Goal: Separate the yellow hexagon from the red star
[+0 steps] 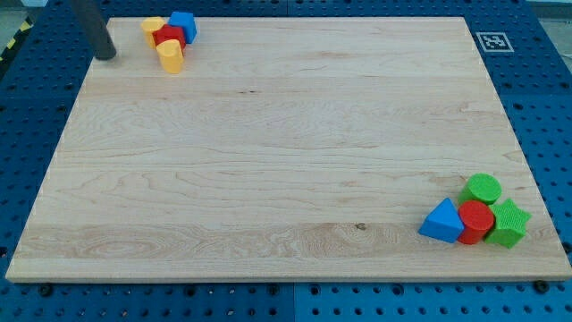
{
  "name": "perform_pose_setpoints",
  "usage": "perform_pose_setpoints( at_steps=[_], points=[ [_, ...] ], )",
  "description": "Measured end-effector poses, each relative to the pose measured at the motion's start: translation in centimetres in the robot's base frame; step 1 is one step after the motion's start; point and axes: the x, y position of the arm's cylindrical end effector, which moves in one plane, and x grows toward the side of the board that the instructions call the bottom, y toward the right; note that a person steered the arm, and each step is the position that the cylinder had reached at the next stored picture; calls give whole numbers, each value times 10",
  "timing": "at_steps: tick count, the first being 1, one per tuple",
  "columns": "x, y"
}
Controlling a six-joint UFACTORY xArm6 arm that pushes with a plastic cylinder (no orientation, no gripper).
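Note:
A tight cluster sits at the view's top left: a red star (169,38) in the middle, a yellow heart (170,56) touching it on the view's bottom side, the yellow hexagon (153,25) at its top left, and a blue block (184,25) at its top right. My tip (107,53) rests on the board near the left edge, to the view's left of the cluster, about a block's width from the yellow hexagon and not touching anything.
A second cluster sits at the view's bottom right: a blue triangle (441,221), a red cylinder (475,221), a green cylinder (483,189) and a green block (508,224). A printed marker tag (493,41) lies at the board's top right corner.

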Motion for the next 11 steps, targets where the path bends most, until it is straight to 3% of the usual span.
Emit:
perform_pose_setpoints(
  at_steps=[1, 3, 5, 8, 11],
  points=[
    [-66, 9],
    [-62, 29],
    [-19, 111],
    [36, 172],
    [116, 296]
  ],
)
